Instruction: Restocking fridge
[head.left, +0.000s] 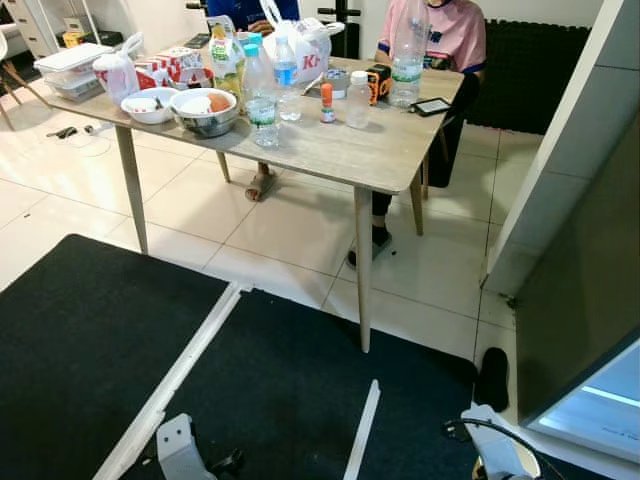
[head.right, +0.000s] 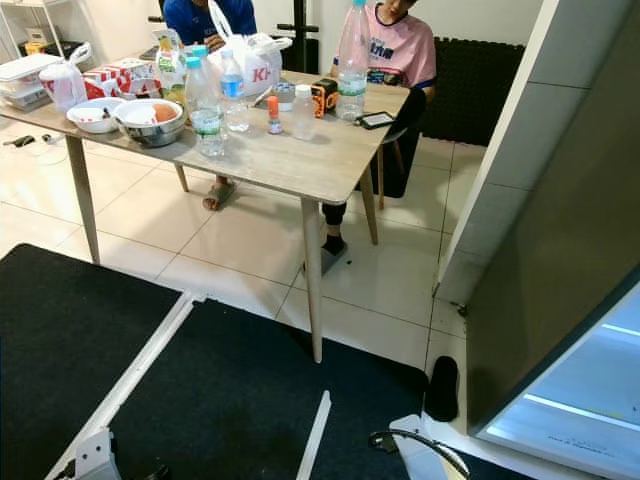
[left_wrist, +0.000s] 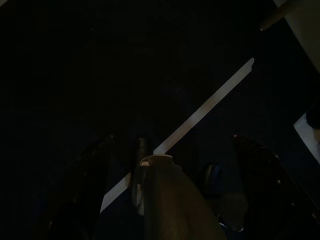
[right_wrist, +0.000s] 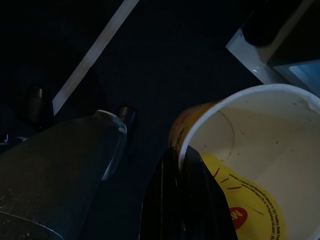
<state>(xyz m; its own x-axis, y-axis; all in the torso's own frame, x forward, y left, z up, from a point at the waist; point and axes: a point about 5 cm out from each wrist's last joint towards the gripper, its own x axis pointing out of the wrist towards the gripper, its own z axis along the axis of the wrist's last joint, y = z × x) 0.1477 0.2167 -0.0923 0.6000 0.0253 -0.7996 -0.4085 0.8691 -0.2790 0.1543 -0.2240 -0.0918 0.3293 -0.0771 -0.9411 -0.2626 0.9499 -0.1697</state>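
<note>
In the right wrist view, my right gripper (right_wrist: 179, 165) is shut on the rim of a yellow paper cup (right_wrist: 260, 150). The cup has a white inside with a yellow and red label lying in it. One black finger (right_wrist: 182, 205) presses on the cup's outer wall. My left gripper (left_wrist: 172, 137) hangs open over the black mat, with nothing between its fingers. The fridge (head.left: 590, 290) stands at the right, its dark door swung out and its lit interior (head.left: 600, 400) showing low down. Water bottles (head.left: 262, 95) stand on the wooden table (head.left: 330, 150) ahead.
The table also holds bowls (head.left: 205, 110), small jars and a white bag. A person in a pink shirt (head.left: 440, 30) sits behind it, another in blue (head.left: 250, 8) beside. Black mats (head.left: 90, 340) with white strips (head.left: 180, 370) cover the floor before me. A dark slipper (head.left: 492, 378) lies by the fridge.
</note>
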